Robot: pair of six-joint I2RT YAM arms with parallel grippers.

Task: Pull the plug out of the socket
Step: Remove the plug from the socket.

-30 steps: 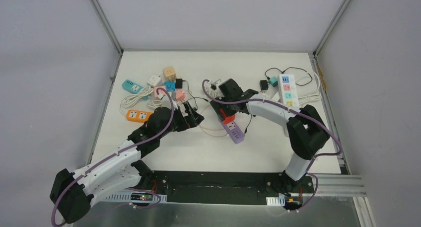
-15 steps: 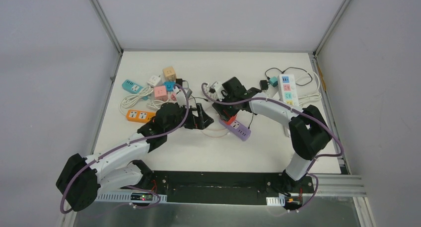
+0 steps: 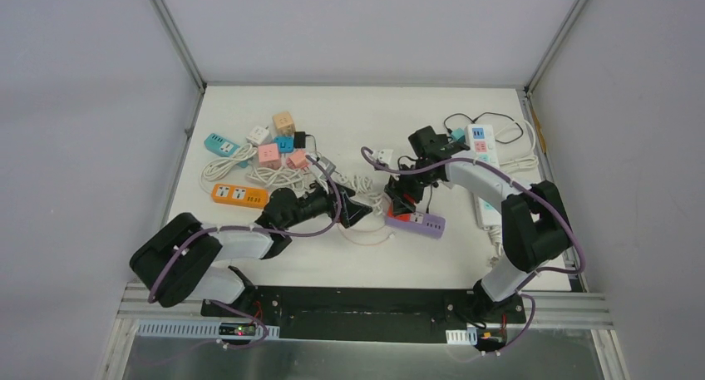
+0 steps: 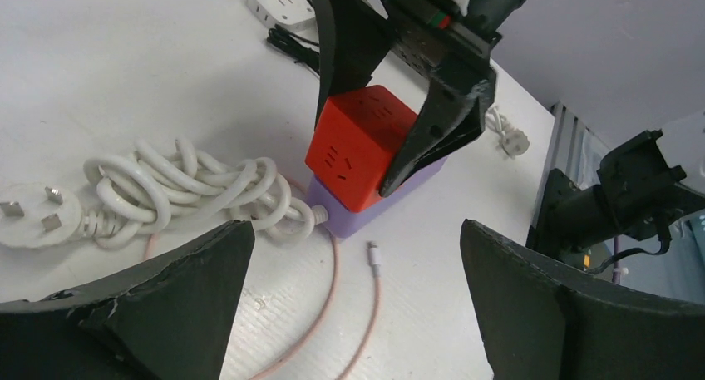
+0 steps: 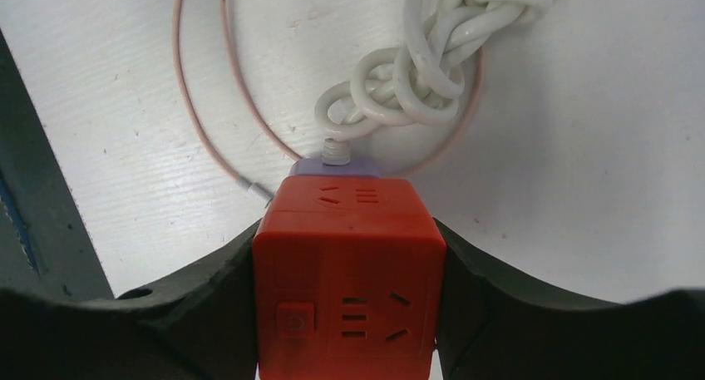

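Note:
A red cube plug sits plugged into one end of the purple socket strip near mid-table. My right gripper comes down from above and is shut on the cube's two sides. In the right wrist view the red cube plug fills the gap between the fingers, with the purple socket strip just showing beyond it. My left gripper hovers above the table left of the strip, open and holding nothing. In its own view the red cube plug stands on the purple socket strip, ahead of the left gripper.
The strip's coiled white cord ends in a white plug. A thin pink cable loops on the table in front. Several coloured socket cubes and strips lie back left, an orange strip nearer, a white strip at right.
My right gripper has closed onto the red cube and carried it and the purple strip to the right. My left arm has stretched rightward toward the strip, still open.

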